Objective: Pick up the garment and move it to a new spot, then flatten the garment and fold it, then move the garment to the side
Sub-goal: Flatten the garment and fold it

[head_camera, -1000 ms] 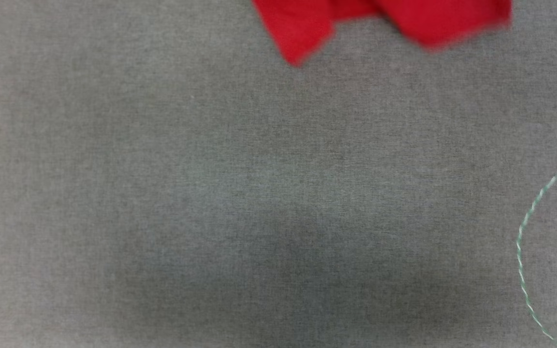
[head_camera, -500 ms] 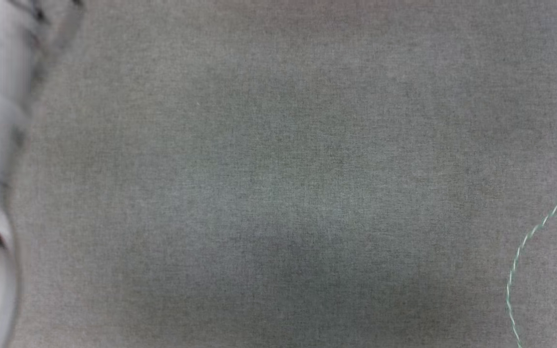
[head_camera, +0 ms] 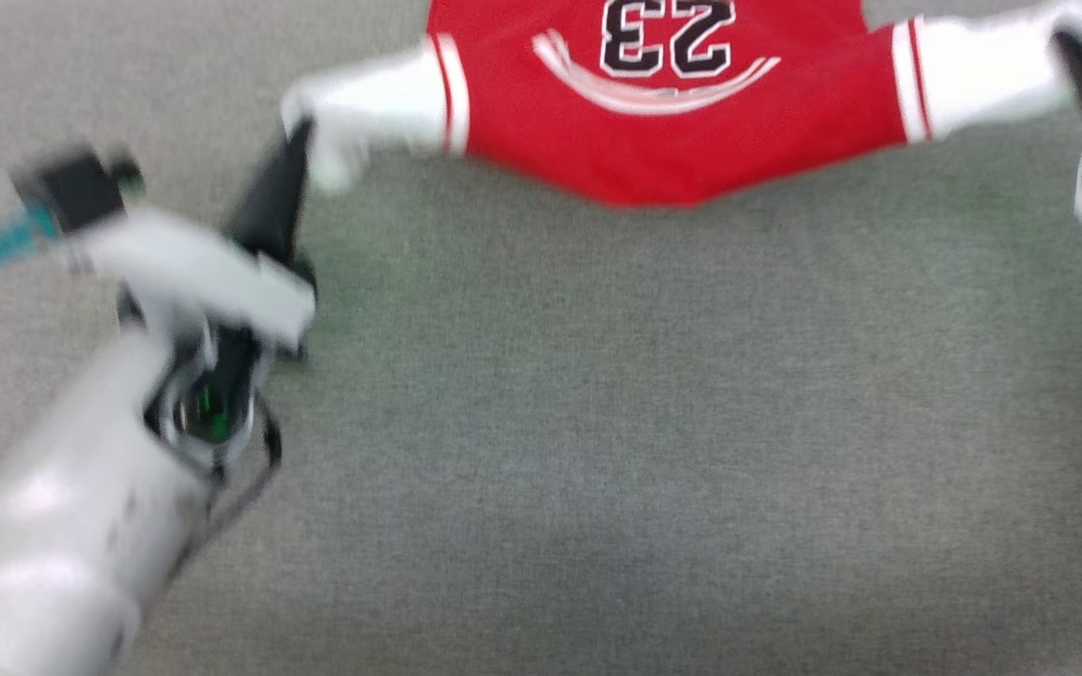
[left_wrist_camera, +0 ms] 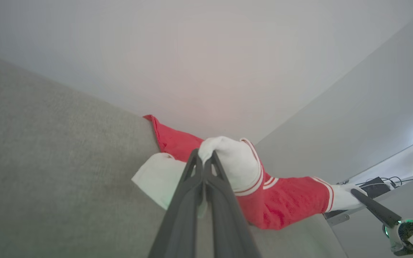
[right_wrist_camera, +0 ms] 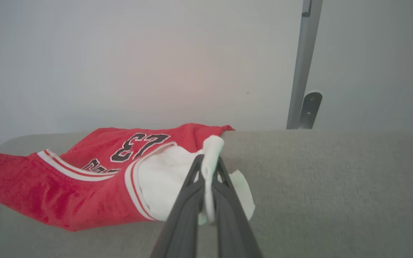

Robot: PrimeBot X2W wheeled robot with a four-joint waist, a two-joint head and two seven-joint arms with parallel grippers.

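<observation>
red soft jersey cloth, the garment, spread sideways along the far part of the grey cloth-covered bench, held up by both sleeve ends. upside down in the head view, with the black white-outlined "23" at the top edge and a curved white stroke just below it. lower red edge sagging to a shallow point in the middle; touching the bench cloth or just above it, cannot tell which. white sleeve ends on either side, thin red stripes at the join with the red body. far part of the body lying over the bench's back edge in both wrist views.

left hand at the left sleeve end, two long dark fingers pressed together, pinching white cuff cloth between the tips; in the left wrist view, white cloth bunched over and around those tips. right hand at the right sleeve end, near the upper right corner of the head view, fingers likewise closed on a fold of white cuff, seen edge-on between them in the right wrist view. hands well apart, garment spanning between them.

pale left forearm, blurred, at the lower left of the head view, small black camera block above it. behind the bench, a plain pale wall and a grey metal post with a bracket.
</observation>
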